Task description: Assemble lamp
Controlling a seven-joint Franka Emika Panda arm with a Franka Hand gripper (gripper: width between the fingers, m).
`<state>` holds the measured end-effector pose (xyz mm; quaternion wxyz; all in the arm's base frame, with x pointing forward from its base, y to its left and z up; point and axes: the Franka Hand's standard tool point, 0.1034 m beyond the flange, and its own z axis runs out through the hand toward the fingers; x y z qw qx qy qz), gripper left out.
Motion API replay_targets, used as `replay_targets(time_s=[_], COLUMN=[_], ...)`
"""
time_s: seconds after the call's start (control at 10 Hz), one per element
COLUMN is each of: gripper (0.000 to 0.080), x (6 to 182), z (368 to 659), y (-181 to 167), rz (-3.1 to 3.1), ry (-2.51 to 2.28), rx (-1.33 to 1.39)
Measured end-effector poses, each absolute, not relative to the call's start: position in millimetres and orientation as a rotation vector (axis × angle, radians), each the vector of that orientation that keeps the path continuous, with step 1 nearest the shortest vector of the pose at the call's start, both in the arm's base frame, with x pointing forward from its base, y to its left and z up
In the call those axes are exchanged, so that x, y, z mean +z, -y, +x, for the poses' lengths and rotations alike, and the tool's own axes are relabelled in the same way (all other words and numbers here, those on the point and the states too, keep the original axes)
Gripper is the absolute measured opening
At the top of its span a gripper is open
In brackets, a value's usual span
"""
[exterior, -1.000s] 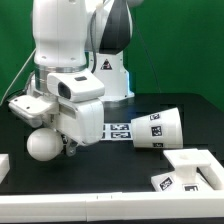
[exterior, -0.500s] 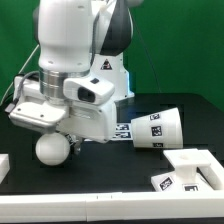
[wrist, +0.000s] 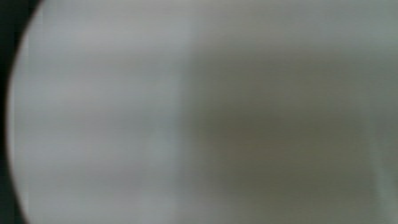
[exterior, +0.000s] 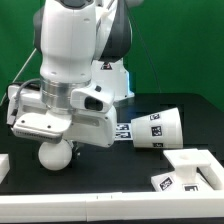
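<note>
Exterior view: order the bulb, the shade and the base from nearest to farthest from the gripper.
1. bulb, right at the gripper.
2. shade, on its side, exterior view's right.
3. base, near the exterior view's right edge.

At the exterior view's left, bulb (exterior: 55, 158) — shade (exterior: 157, 129) behind base (exterior: 190, 168).

The black table (exterior: 110, 195) lay open along its front strip, between the bulb (exterior: 52, 157) under the arm and the base (exterior: 192, 168) at the exterior view's right. Behind the base the shade (exterior: 158, 130) lay on its side, leaving only a narrow gap, with the marker board (exterior: 121, 132) flat just beside its narrow end. The arm's bulky wrist (exterior: 70, 105) and the robot pedestal (exterior: 113, 75) blocked the rear.
</note>
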<state>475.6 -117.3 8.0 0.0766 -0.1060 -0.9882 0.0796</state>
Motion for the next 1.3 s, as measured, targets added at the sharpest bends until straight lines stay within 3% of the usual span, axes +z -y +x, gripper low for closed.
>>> replay_targets(time_s=[0.3,0.4,0.5,1.1,1.3], gripper=[0.043,0.0604,0.067,0.0698,0.0698], x=[7.8,7.7,7.7,8.6,41.6], z=[475.2,475.1,474.9,475.3,489.3], y=[118.6,118.9,119.2,120.4,122.6], rz=[-0.322,-0.323,-0.324,-0.327,-0.336], ry=[2.961,2.961,2.96,2.961,3.007], rx=[0.238,0.238,0.238,0.238,0.263])
